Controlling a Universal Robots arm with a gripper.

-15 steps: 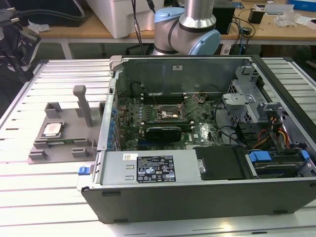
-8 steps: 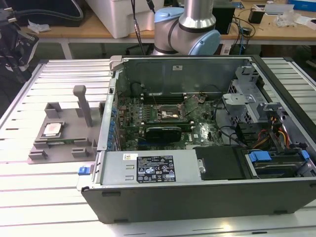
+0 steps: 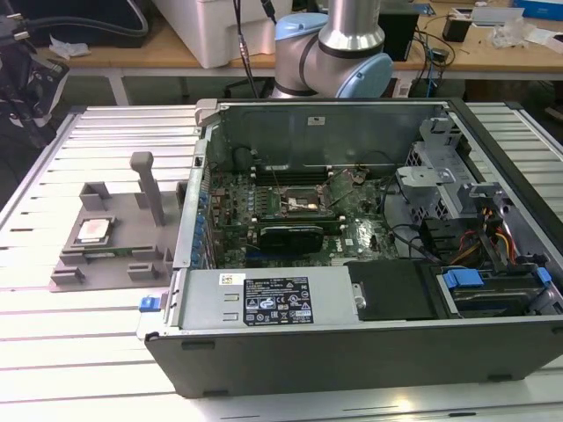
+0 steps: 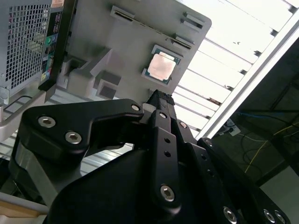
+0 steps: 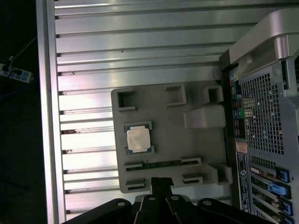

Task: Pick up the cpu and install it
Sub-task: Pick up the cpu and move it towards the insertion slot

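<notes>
Grey plastic fixture plate [image 3: 114, 268] lies on the slatted aluminium table [image 3: 53, 343] at nine o'clock of the open computer case [image 3: 352, 352], on the exterior view's left. The cpu [image 3: 92, 230] sits flat in a recess on the plate's nine-o'clock half. The exterior view adds the case interior, with the black socket frame [image 3: 303, 202], and the arm [image 3: 339, 40] at twelve o'clock.

Second wrist view: the gripper [image 4: 160, 96] hangs above the plate, jaws closed together on nothing, with its tips near the cpu [image 4: 161, 66] but apart from it.

First wrist view: the cpu [image 5: 138, 139] rests in its pocket, silvery top up. The gripper [image 5: 161, 181] sits over the plate's edge, and the case's perforated rear panel [image 5: 266, 116] stands beside the plate.
</notes>
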